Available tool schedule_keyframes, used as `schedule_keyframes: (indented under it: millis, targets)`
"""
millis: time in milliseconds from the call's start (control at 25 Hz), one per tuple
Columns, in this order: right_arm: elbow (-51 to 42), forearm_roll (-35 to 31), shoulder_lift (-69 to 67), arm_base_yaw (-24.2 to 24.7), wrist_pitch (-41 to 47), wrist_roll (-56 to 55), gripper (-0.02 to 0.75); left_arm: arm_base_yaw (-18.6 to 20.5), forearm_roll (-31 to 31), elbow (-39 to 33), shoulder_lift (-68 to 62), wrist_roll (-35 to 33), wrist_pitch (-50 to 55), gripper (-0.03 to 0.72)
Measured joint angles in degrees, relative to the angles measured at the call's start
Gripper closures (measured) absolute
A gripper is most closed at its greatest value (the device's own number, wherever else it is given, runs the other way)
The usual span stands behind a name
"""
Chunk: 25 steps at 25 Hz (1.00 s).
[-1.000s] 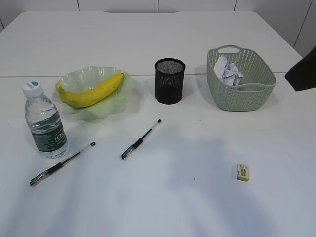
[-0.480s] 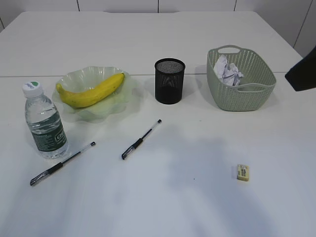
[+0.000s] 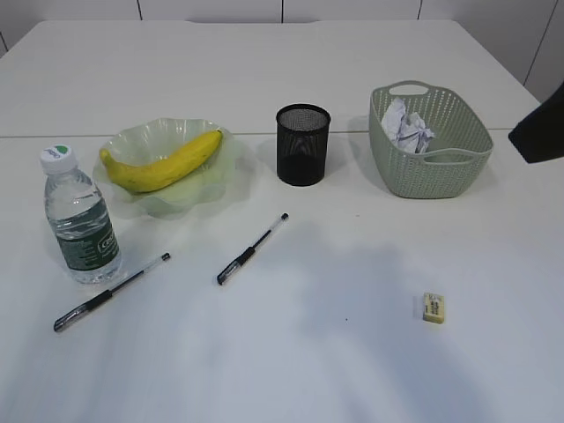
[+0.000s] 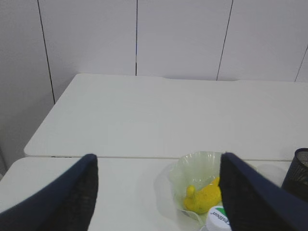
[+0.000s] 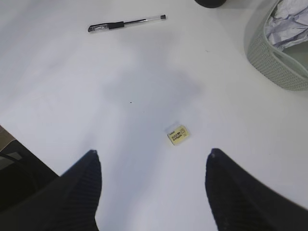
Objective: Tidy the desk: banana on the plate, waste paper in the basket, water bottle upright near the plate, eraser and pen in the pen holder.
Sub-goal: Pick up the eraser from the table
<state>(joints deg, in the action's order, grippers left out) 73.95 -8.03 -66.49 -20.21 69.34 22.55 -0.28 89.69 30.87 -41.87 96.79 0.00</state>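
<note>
Eraser [image 5: 177, 135]: I see it flat on the table [image 5: 57, 86], ahead of my right gripper [image 5: 151, 185] and between its spread fingers, untouched.
Pens: one [image 5: 126, 23] far beyond the right fingers; another [image 3: 110, 293] touching the upright bottle [image 3: 80, 218].
Banana [image 4: 204, 196]: on the plate [image 4: 195, 166], just ahead between the left fingers.
Left gripper [image 4: 159, 192]: fingers apart, empty.
Paper [image 3: 407, 125]: in the basket [image 3: 458, 159].
Pen holder [image 3: 302, 144]: stands between plate and basket.
</note>
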Motion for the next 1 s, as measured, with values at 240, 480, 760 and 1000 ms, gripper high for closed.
schedule_keyframes:
  millis: [240,480,760,1000]
  targets:
    - [0.0,0.0,0.0,0.0,0.0,0.0,0.237,0.0,-2.3,0.0,-4.7,0.0,0.0,0.128]
    - [0.0,0.0,0.0,0.0,0.0,0.0,0.237,0.0,-2.5,0.0,-8.5,0.0,0.3,0.128]
    - [0.0,0.0,0.0,0.0,0.0,0.0,0.237,0.0,-6.5,-0.8,-8.6,0.0,0.7,0.129]
    - [0.0,0.0,0.0,0.0,0.0,0.0,0.237,0.0,-17.1,-1.4,-8.6,0.0,2.5,0.134]
